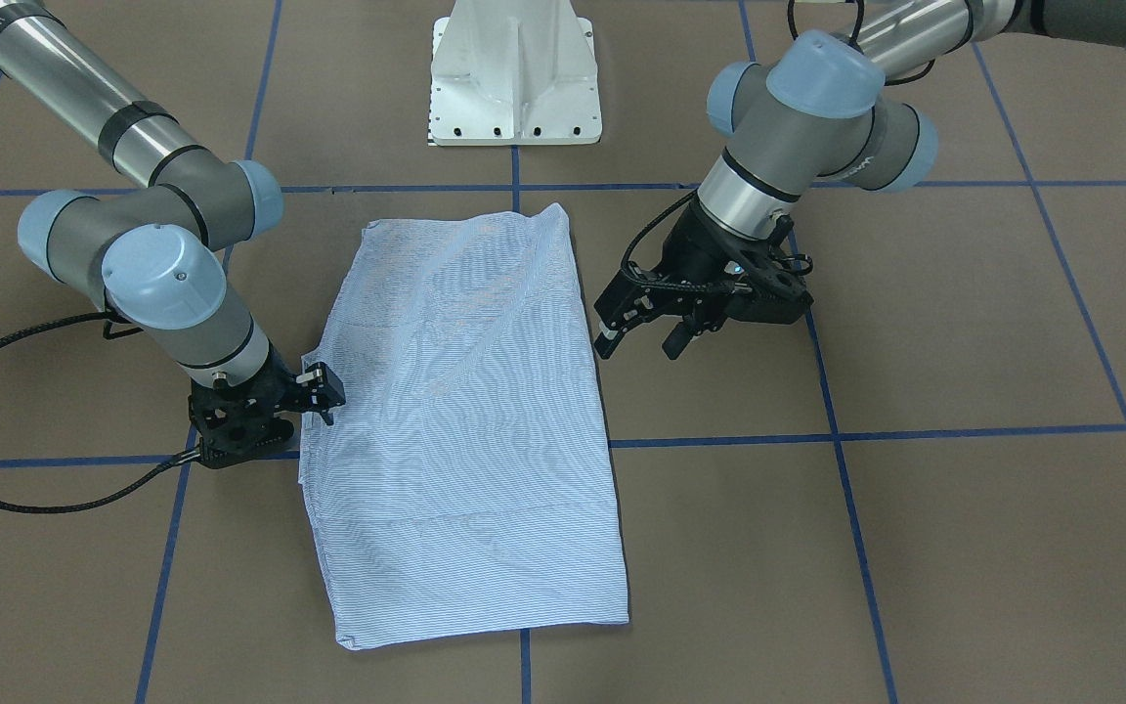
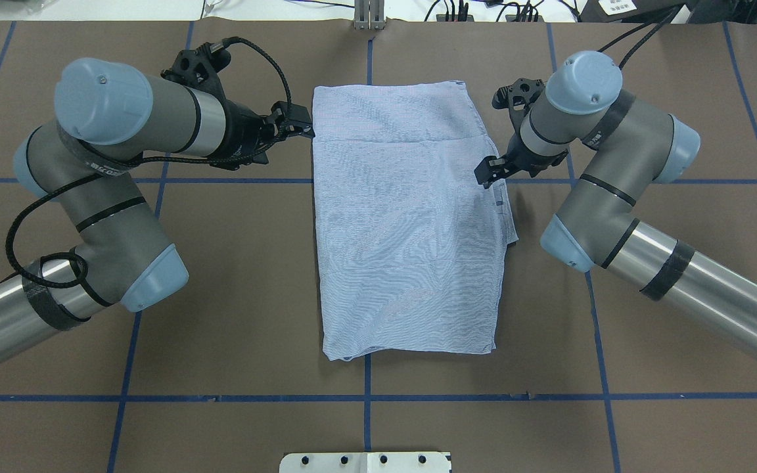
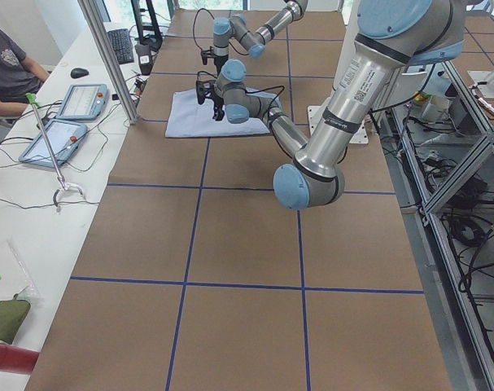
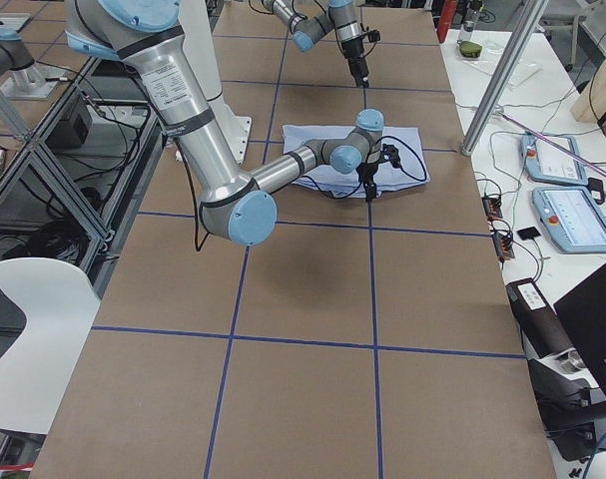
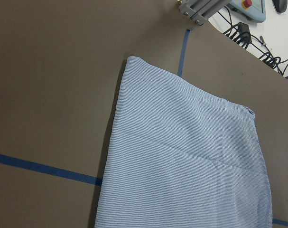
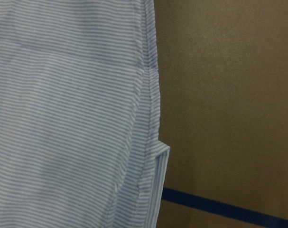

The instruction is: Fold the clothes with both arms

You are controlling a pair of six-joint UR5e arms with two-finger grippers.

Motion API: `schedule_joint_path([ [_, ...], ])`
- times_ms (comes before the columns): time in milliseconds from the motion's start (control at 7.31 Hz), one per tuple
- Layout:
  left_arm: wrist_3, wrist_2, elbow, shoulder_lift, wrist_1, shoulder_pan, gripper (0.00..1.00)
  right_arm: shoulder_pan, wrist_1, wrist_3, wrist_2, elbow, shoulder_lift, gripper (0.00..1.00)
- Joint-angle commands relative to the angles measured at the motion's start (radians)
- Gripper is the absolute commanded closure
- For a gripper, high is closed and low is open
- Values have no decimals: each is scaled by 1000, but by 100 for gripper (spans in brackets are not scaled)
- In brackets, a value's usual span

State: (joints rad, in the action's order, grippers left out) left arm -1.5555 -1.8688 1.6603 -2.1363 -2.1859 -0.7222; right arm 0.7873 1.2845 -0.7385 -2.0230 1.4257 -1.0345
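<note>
The clothes are one light blue-and-white striped shirt, lying folded into a flat rectangle on the brown table. My left gripper hangs open just off the shirt's edge, touching nothing. The left wrist view shows the shirt flat with a crease across it. My right gripper sits low at the opposite long edge. Its fingers are wide open, and they pinch no cloth. The right wrist view shows the hem lying flat, with no fingers in sight.
The white pedestal base stands on the robot's side of the shirt. Blue tape lines grid the table. In the exterior left view a seated person and tablets are at a side bench.
</note>
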Motion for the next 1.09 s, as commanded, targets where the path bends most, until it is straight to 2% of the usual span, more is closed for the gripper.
schedule_joint_path([
  [0, 0, 0, -1, -1, 0, 3, 1, 1, 25, 1, 0, 2, -4, 0],
  [958, 2, 0, -7, -1, -3, 6, 1, -3, 32, -1, 0, -2, -22, 0],
])
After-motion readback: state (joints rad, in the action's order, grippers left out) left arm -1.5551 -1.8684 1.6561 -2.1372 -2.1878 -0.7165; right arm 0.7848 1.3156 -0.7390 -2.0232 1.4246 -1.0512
